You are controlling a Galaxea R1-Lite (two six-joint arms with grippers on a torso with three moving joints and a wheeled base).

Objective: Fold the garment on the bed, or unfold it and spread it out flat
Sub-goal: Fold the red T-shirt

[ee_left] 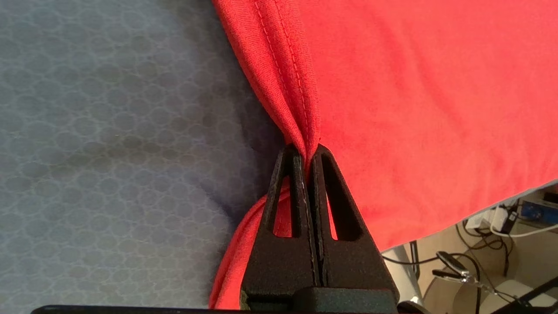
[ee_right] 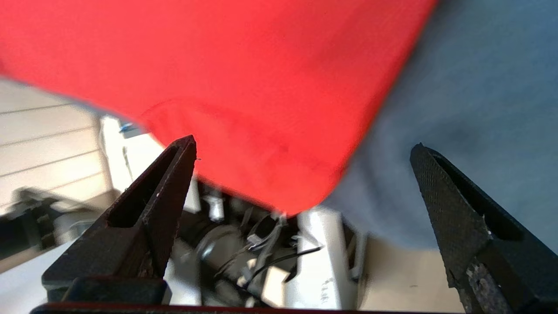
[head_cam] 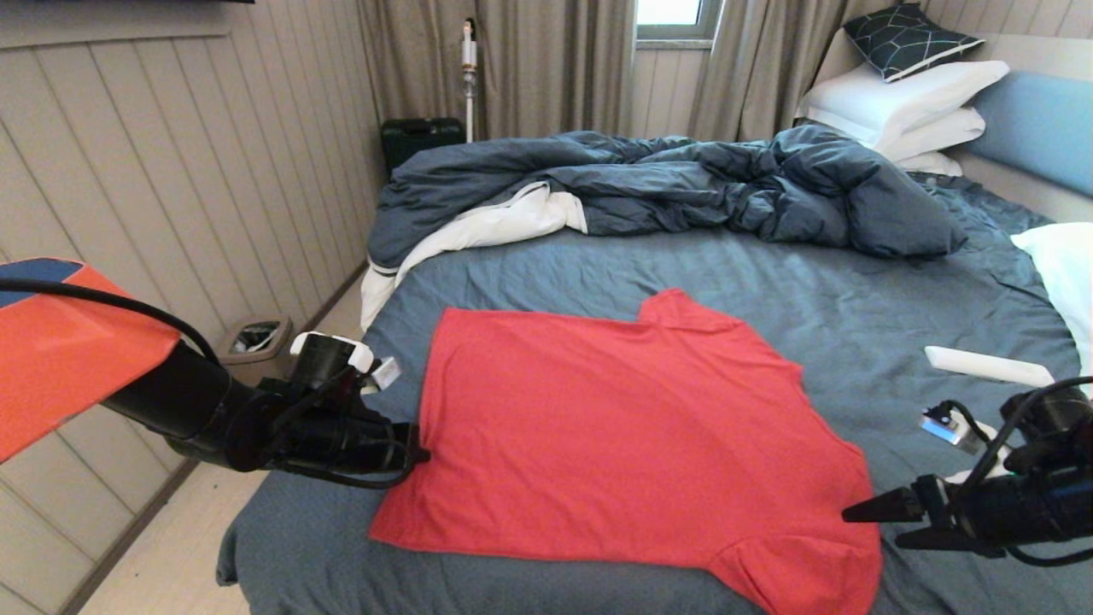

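T-shirt [head_cam: 623, 444]: red, short-sleeved, lying spread out on the near half of the bed [head_cam: 768, 273], plain side up. One sleeve points toward the duvet, the other lies at the near right corner by the bed's front edge. The hem side faces the robot's left.

Bed: blue-grey sheet with a fine honeycomb texture, seen close in the left wrist view. Light blue headboard [head_cam: 1037, 128] at the far right.

Left tool [ee_left: 306, 150]: at the left edge of the T-shirt, closed tight on a gathered fold of the stitched hem. In the wrist view the fabric bunches into the tips and a loop of red cloth hangs below them. In the head view the arm reaches in from the left, low over the sheet.

Right tool [head_cam: 867, 521]: at the right edge of the T-shirt, near the lower sleeve, fingers spread wide with nothing between them. In the wrist view the red sleeve edge lies ahead of the tips, apart from both.

Duvet [head_cam: 683, 184]: dark blue with white lining, rumpled across the far part of the bed, well apart from the T-shirt.

Pillows [head_cam: 905, 107]: white, stacked at the headboard, with a dark patterned cushion [head_cam: 909, 38] on top.

Bin [head_cam: 256, 337]: on the floor beside the bed, by the panelled wall.
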